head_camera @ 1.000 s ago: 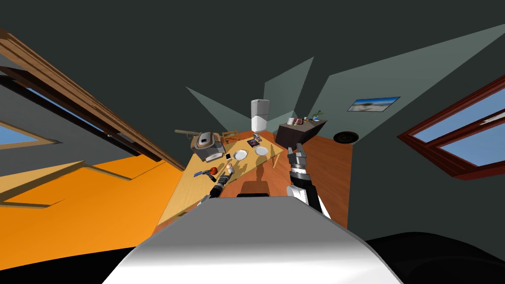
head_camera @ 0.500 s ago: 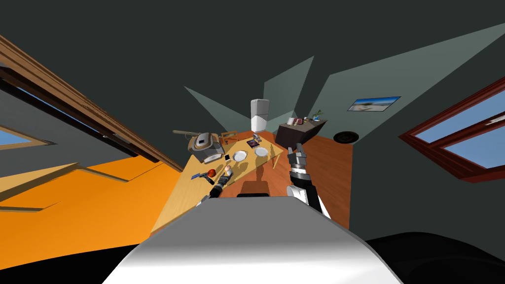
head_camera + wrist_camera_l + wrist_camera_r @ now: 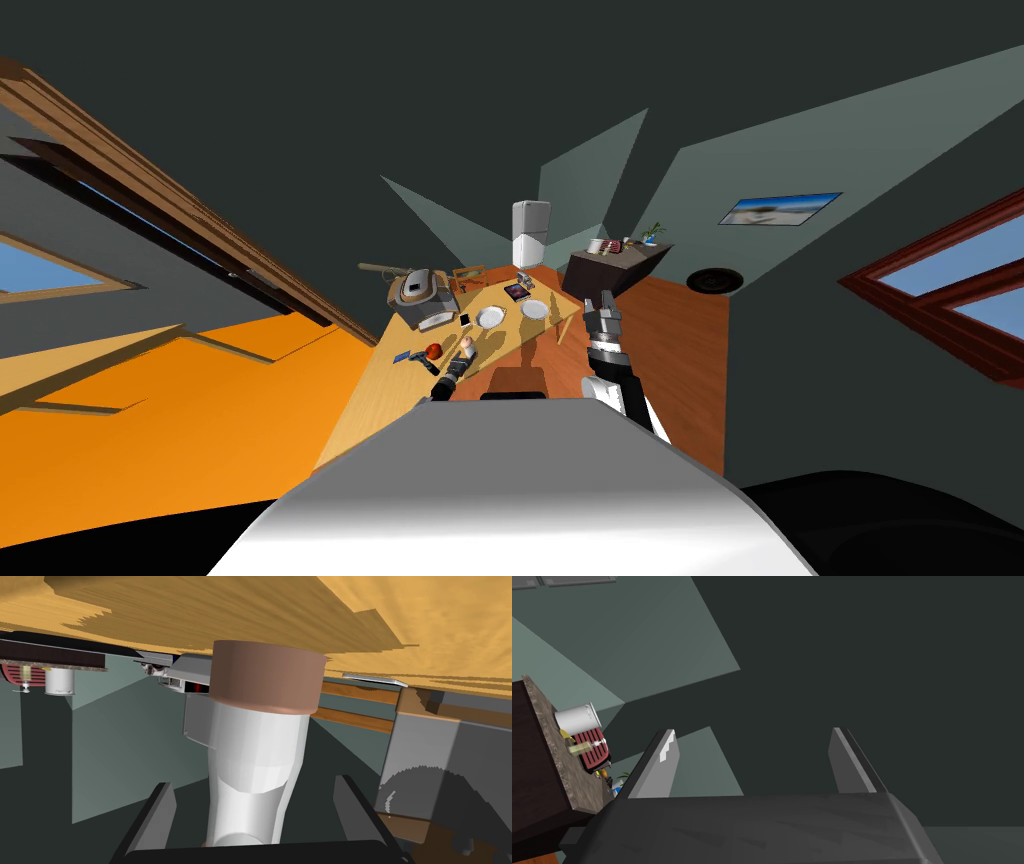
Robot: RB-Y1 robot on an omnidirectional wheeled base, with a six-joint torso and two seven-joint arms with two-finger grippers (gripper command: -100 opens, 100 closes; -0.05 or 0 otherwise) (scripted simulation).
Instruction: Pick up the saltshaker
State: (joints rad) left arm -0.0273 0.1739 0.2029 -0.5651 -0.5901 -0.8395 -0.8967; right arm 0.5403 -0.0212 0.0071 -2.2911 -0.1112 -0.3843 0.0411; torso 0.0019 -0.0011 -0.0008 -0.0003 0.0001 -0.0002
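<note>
While my left gripper (image 3: 255, 782) stands wide open, the white, brown-capped saltshaker (image 3: 260, 726) sits between its fingers, touching neither. My right gripper (image 3: 752, 732) is open too, holding nothing.

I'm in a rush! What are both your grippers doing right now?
Left gripper: open, fingers either side of the saltshaker, not touching it.
Right gripper: open, holding nothing.

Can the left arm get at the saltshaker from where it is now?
Probably yes. The saltshaker stands between the open fingers of the left gripper, with a gap on each side and nothing else between them; closing should grip it.
</note>
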